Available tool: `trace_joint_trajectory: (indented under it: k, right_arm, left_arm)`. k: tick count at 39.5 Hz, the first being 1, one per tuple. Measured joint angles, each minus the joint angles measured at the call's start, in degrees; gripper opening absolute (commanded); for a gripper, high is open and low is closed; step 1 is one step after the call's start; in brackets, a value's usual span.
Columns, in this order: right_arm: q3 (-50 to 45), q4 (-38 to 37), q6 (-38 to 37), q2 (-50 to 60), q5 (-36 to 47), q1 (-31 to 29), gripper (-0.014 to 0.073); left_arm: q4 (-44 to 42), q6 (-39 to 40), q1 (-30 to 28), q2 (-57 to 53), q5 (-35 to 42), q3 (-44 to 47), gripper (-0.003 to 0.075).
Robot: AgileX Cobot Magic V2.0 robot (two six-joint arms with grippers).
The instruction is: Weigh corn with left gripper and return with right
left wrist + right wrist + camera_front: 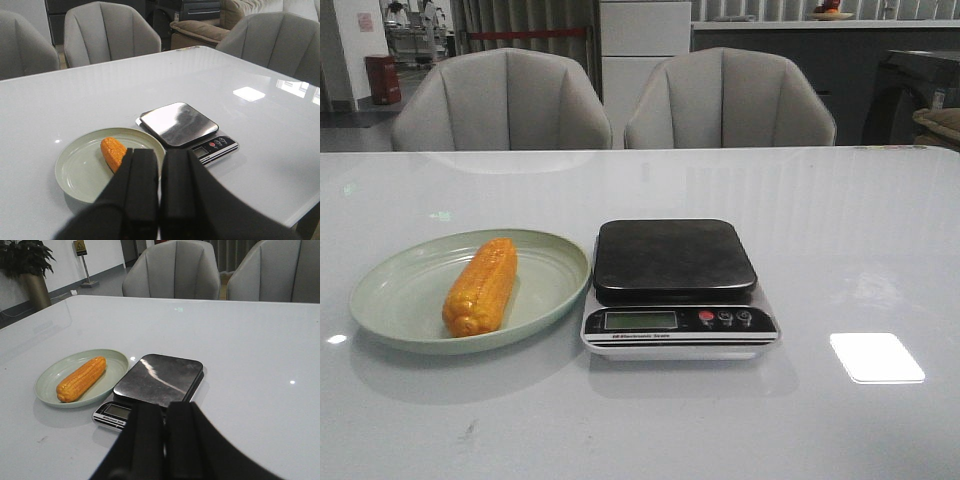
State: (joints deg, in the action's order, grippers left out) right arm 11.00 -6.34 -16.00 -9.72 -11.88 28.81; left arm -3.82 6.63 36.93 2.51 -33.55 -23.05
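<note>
The orange-yellow corn (481, 286) lies on the pale green plate (400, 300) at the table's left. It also shows in the left wrist view (113, 152), partly hidden behind my fingers, and in the right wrist view (82, 378). The kitchen scale (677, 287) stands just right of the plate, its dark pan bare. My left gripper (161, 156) is shut and empty, held above the near side of the plate. My right gripper (164, 409) is shut and empty, above the table in front of the scale (156, 382). Neither gripper shows in the front view.
Two grey chairs (500, 100) (728, 98) stand behind the table's far edge. The glossy white table (860, 230) carries only the plate and scale. A bright light reflection (876, 357) lies at the front right.
</note>
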Motion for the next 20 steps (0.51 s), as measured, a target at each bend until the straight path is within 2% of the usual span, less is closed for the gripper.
trace_joint_trajectory:
  k: [5, 8, 20]
  right_arm:
    - [0.00, 0.00, 0.00, 0.00, 0.00, 0.00, 0.0159]
    - [0.00, 0.00, 0.00, 0.00, 0.00, 0.00, 0.0159]
    - [0.00, 0.00, 0.00, 0.00, 0.00, 0.00, 0.0159]
  left_arm:
    - [0.00, 0.00, -1.13, 0.00, 0.00, 0.78, 0.0113]
    - [0.00, 0.00, -4.10, 0.00, 0.11, 1.65, 0.0113]
    - [0.00, 0.00, -24.42, 0.00, 9.23, 7.97, 0.0113]
